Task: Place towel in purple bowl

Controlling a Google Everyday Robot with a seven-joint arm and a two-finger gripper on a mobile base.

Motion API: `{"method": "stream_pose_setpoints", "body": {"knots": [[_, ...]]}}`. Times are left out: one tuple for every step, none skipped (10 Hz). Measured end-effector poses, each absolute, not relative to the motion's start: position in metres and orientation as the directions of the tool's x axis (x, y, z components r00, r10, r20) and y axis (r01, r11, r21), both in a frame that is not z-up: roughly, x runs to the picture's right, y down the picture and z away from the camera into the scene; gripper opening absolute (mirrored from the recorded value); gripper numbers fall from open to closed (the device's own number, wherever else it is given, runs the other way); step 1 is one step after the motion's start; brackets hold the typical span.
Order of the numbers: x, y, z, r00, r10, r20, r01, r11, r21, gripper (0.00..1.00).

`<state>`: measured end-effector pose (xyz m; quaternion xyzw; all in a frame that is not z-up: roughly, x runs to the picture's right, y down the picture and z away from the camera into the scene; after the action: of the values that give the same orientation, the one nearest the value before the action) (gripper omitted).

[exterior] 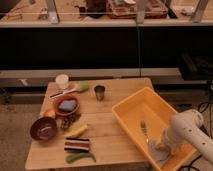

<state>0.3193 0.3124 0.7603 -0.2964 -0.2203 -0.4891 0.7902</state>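
The purple bowl (44, 128) sits at the table's front left, dark maroon with a paler inside. The towel (160, 154) shows as a pale grey patch on the floor of the yellow bin (131, 106), at its near corner. My white arm reaches down into that bin from the right. My gripper (156, 147) hangs right over the towel, touching or nearly touching it. It is part open and not holding the cloth.
An orange-brown bowl (59, 111) holds a blue pad (67, 105). Near it lie a dark striped block (77, 145), a green vegetable (80, 157) and a yellow fruit (77, 131). A white cup (62, 81) and metal cup (99, 92) stand behind. A fork (143, 127) lies in the bin.
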Motion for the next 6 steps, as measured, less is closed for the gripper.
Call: {"method": "stream_pose_setpoints", "body": {"knots": [[0.3167, 0.3142, 0.7647, 0.422, -0.641, 0.641, 0.905, 0.347, -0.248, 0.53], [0.3174, 0.313, 0.7635, 0.422, -0.642, 0.64, 0.905, 0.346, -0.249, 0.51], [0.3177, 0.3119, 0.7618, 0.422, -0.642, 0.64, 0.905, 0.345, -0.25, 0.44], [0.3175, 0.3108, 0.7602, 0.421, -0.641, 0.642, 0.905, 0.345, -0.249, 0.33], [0.3182, 0.31, 0.76, 0.421, -0.643, 0.64, 0.905, 0.344, -0.25, 0.27], [0.3189, 0.3102, 0.7602, 0.421, -0.644, 0.639, 0.905, 0.342, -0.252, 0.26]]}}
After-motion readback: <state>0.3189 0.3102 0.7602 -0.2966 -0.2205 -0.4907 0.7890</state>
